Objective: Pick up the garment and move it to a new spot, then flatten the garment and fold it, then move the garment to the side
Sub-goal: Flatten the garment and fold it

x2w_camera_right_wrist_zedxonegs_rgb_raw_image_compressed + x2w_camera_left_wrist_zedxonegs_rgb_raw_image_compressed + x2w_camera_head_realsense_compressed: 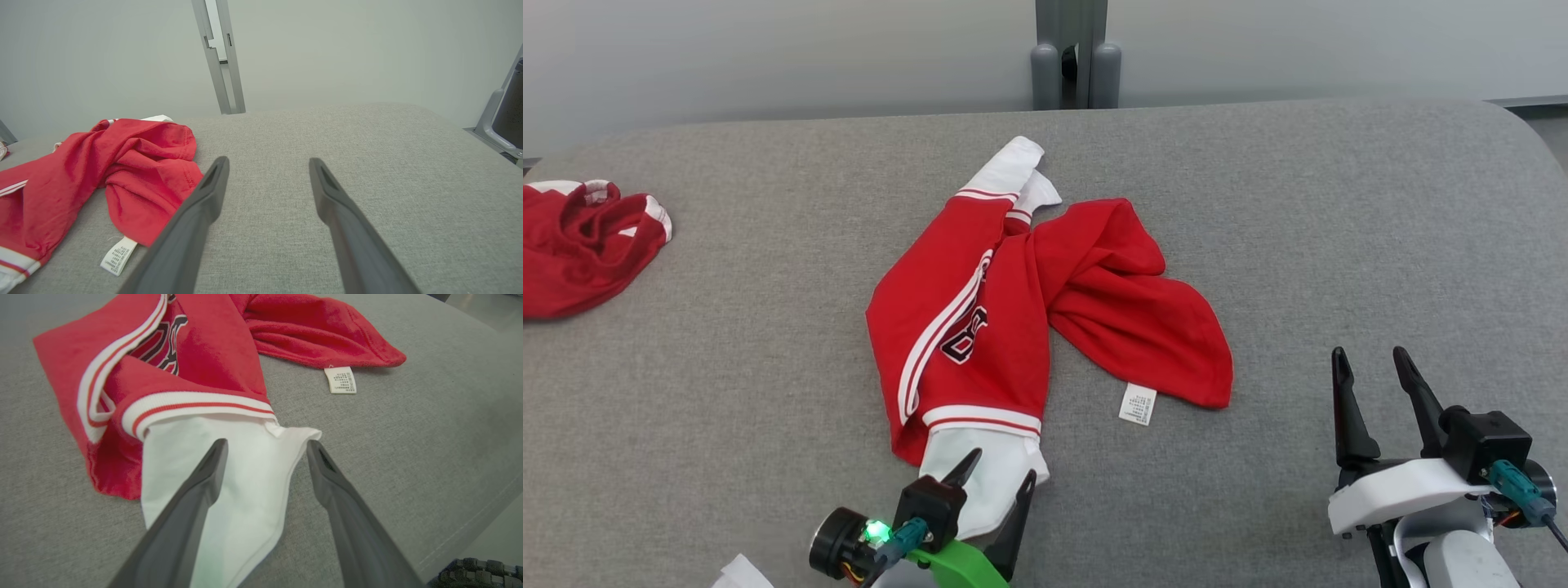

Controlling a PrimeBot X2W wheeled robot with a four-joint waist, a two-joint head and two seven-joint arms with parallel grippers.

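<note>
The garment is a red top with white sleeves and striped trim, lying crumpled in the middle of the grey table. Its care label lies flat beside the hem. My left gripper is open at the near edge, its fingers astride the white sleeve end, which rests on the table. My right gripper stands open at the lower right, clear of the cloth, with bare table between its fingers. The red folds of the garment lie to its left.
A second red and white garment lies bunched at the table's far left edge. A grey post stands behind the table against a pale wall. The table's right third is bare cloth.
</note>
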